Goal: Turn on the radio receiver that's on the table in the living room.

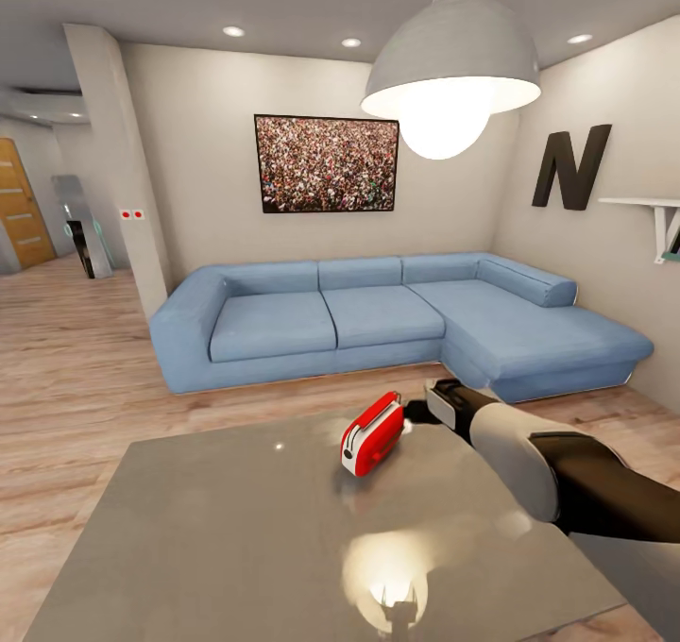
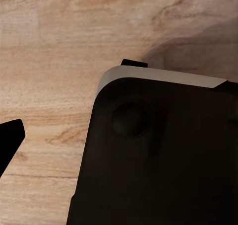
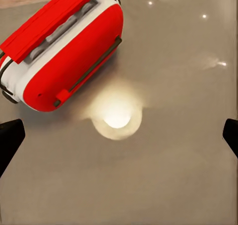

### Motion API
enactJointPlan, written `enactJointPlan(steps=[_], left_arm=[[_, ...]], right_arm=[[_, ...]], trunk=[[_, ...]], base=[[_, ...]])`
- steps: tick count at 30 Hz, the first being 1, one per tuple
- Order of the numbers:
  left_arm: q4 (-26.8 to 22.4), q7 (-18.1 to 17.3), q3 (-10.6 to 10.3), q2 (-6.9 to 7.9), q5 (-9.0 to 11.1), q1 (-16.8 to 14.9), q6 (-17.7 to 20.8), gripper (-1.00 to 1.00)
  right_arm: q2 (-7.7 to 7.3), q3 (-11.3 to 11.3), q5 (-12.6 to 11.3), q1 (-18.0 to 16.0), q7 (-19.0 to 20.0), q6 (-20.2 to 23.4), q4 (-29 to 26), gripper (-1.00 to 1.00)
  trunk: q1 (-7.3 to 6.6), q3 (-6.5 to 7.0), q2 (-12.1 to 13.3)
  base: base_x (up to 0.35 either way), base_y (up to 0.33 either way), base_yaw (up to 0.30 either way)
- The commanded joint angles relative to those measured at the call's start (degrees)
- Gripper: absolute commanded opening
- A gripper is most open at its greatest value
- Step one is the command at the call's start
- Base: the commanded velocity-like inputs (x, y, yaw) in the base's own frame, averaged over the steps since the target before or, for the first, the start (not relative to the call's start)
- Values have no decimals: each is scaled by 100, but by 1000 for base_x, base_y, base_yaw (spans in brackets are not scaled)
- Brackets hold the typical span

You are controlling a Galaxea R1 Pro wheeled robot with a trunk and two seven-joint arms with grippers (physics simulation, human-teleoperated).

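Note:
The red radio receiver [image 1: 373, 432] stands tilted on the far right part of the glossy grey table [image 1: 236, 529]; its white edge band and red handle show in the right wrist view [image 3: 69, 51]. My right gripper [image 1: 423, 408] hovers just beyond the radio's right side, a little above the table top [image 3: 163, 175]. It is open, with the radio off to one side of its fingertips [image 3: 11, 138] and nothing between them. In the left wrist view, a single black fingertip [image 2: 11, 138] stands wide at the edge, over wood floor and a dark part of my own body.
A blue L-shaped sofa [image 1: 378, 316] lines the wall behind the table. A large pendant lamp [image 1: 451, 66] hangs close to the head camera. The crowd photo [image 1: 326, 163], black letter N [image 1: 571, 167] and a white shelf [image 1: 652, 210] are on the walls. Wood floor [image 1: 76, 387] runs left.

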Motion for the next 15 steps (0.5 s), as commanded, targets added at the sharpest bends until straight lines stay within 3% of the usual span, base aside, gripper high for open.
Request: enactJointPlan(steps=[1,15], left_arm=[[0,0,0,0,0,0,0,100],[0,0,0,0,0,0,0,100]], right_arm=[[-2,3,10,-3,0,-4,-37,100],[10,-4,13,-8,-18,338,-559,100]], trunk=[[0,0,0],[0,0,0]], base=[[0,0,0],[0,0,0]])
